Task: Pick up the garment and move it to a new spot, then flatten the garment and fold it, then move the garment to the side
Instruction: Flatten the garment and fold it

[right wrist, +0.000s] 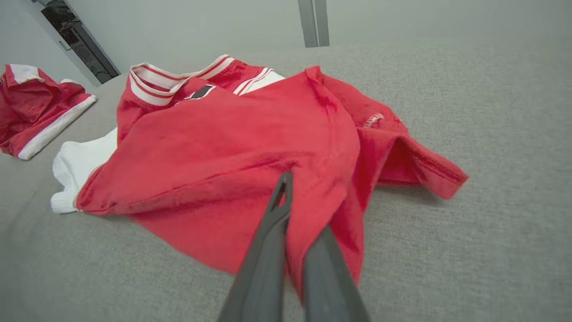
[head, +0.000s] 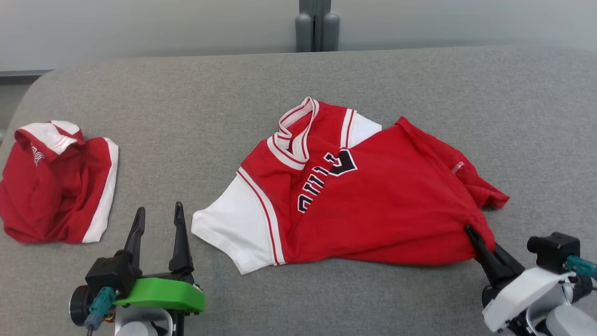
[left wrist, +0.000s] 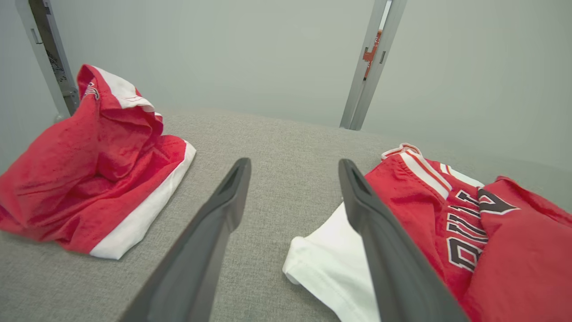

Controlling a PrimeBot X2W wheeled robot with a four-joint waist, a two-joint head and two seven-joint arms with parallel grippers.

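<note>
Head view puts the garment [head: 364, 200], a red jersey with white trim, in the middle of the grey padded surface [head: 326, 79]. It is rumpled, and its lower part is folded over the lettering. Its long axis runs roughly across me, from the white sleeve [head: 228, 228] on my left to the bunched red end on my right, and the collar [head: 296, 130] points away from me. My right gripper [head: 471, 231] is at that right end, with its jaws pinched closed on the near right corner of the cloth. In the right wrist view one finger lies on top of the red fabric and the other is tucked under it, so I judge that I hold a fold of cloth rather than a single layer. From that grip the whole body of the jersey lies ahead and to the left. I expect a lift to bring this corner up first and trail the rest, sleeve last. My left gripper [head: 159, 208] has its jaws spread wide and holds nothing. It sits just beside the white sleeve, to its left and apart from it. That makes it the nearer arm for the sleeve end if a second hold is wanted. A second red garment [head: 56, 186] lies crumpled well apart at my far left.
</note>
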